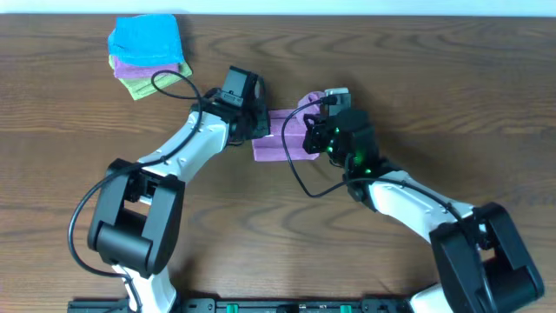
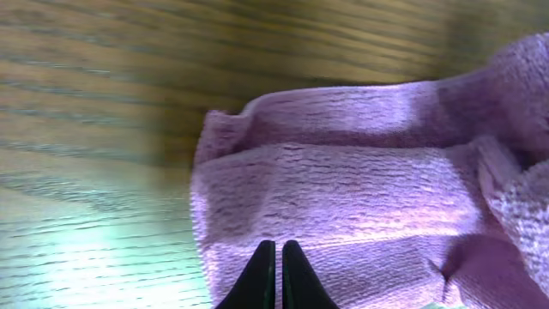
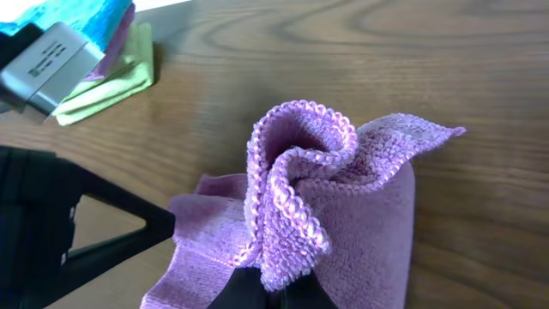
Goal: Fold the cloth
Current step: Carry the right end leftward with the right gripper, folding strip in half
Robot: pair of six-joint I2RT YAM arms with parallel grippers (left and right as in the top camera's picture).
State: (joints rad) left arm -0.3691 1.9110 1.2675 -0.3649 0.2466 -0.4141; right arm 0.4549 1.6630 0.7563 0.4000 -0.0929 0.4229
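at table centre, cloth point(image 1: 268, 148), right jaws pinching bunched hem, clear only wrist-side, left jaws closed

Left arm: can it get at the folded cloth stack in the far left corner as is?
Probably yes. Nothing stands between the left gripper and the stack; the gripper is shut at the edge of the lilac cloth, though.

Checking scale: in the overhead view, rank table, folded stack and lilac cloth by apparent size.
1. table
2. folded stack and lilac cloth: too alike to rank; the cloth is bunched, partly covered.
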